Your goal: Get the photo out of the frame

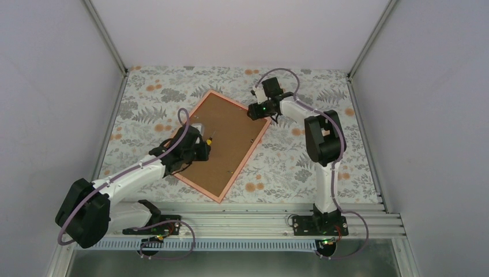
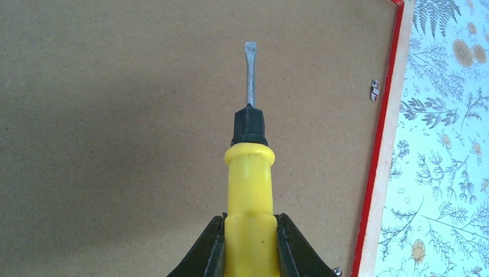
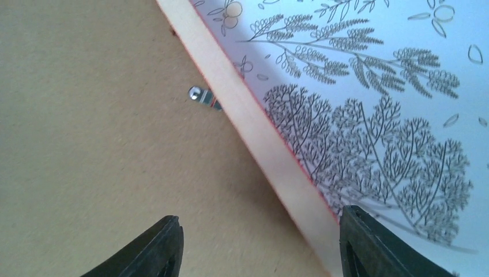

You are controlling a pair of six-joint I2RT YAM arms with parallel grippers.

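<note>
Operating remotely, I have the frame [image 1: 245, 157] lying face down near the middle of the tabletop [image 1: 300, 167], turned on the diagonal so one corner points to the far edge and another to the near edge, with its brown backing board [image 1: 228, 135] facing up. The left end effector [image 2: 251, 236] is clamped on the yellow handle of a flat-blade screwdriver [image 2: 249, 173], whose tip hangs over bare board, well apart from the small metal tab [image 2: 373, 90] at the red rail on the side toward the right edge of the tabletop. The right end effector [image 3: 259, 236] is spread wide and holds nothing. It sits astride the rail at the frame corner nearest the far right corner of the tabletop, close to a tab of the same kind. As I judge it, the step in hand is freeing the backing. The blade should travel to a tab, go in low and flat beneath it, and lever gently so that it neither gouges the board nor skates off. The right arm could meanwhile press on the rail to stop the frame swivelling. The photo cannot be seen at all and presumably lies beneath the board. From overhead the tabs are only faint specks, and the left arm covers the frame's side toward the left edge, so I cannot count them. Nor can I tell whether the blade tip touches the board, or whether the right fingers touch the rail.
</note>
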